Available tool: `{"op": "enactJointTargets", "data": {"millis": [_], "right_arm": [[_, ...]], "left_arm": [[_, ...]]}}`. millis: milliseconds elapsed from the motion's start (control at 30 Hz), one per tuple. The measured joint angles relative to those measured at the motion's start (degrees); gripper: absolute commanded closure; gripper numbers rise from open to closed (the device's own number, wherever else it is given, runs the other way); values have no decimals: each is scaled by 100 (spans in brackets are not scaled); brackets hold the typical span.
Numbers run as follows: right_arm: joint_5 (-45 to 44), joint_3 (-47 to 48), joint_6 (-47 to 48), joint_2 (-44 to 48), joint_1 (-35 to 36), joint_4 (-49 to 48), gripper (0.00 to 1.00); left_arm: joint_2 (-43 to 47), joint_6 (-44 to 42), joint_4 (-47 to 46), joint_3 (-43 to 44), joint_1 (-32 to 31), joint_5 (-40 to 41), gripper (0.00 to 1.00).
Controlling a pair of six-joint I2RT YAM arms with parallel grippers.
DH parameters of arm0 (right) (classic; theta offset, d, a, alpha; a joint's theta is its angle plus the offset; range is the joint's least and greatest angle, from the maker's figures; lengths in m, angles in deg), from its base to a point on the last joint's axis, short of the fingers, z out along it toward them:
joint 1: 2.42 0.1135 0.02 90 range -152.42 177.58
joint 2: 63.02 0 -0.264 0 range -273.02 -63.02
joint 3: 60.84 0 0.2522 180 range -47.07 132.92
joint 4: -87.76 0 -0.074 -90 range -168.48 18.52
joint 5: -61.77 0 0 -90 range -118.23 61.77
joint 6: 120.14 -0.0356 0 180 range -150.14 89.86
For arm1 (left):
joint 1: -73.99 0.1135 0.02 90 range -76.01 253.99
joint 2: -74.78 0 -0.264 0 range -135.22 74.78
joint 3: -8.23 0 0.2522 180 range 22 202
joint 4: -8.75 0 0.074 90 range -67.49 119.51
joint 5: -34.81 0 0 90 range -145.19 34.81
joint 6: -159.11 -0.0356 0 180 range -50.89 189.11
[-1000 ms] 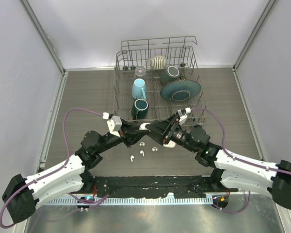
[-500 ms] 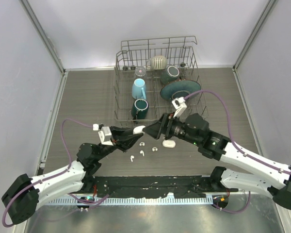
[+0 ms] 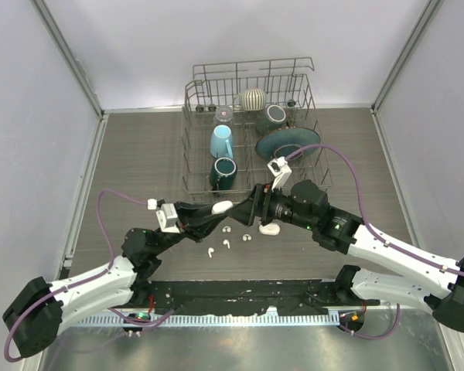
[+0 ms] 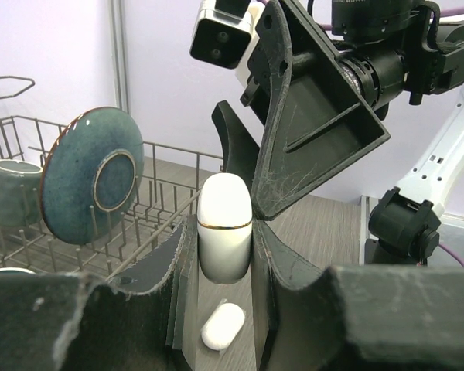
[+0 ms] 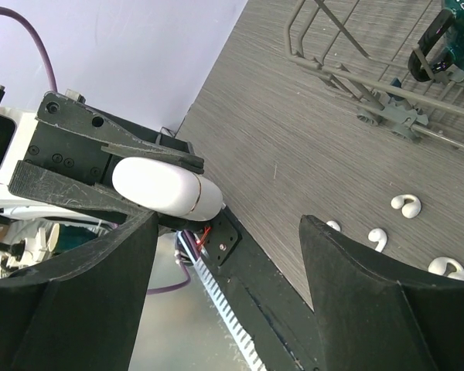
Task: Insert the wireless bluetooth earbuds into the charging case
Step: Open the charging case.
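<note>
My left gripper is shut on a white charging case, held upright above the table with its lid shut; in the left wrist view the case sits between my fingers. My right gripper is open, its jaws spread just right of the case and not touching it. In the right wrist view the case lies beside my left finger. Several white earbuds lie loose on the table below both grippers, also seen in the right wrist view. A second white case lies on the table.
A wire dish rack stands behind the grippers, holding a blue mug, a dark mug, a teal plate and bowls. The second case also shows in the left wrist view.
My left arm has drawn back slightly to the left with the case. My right arm has turned its open gripper, which stays close to the case.
</note>
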Motion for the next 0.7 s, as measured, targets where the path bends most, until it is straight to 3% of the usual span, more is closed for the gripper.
{"op": "enactJointTargets", "data": {"millis": [700], "right_arm": [[101, 4, -153, 17, -109, -114, 21]], "left_arm": [[-26, -17, -24, 7, 50, -269, 100]]}}
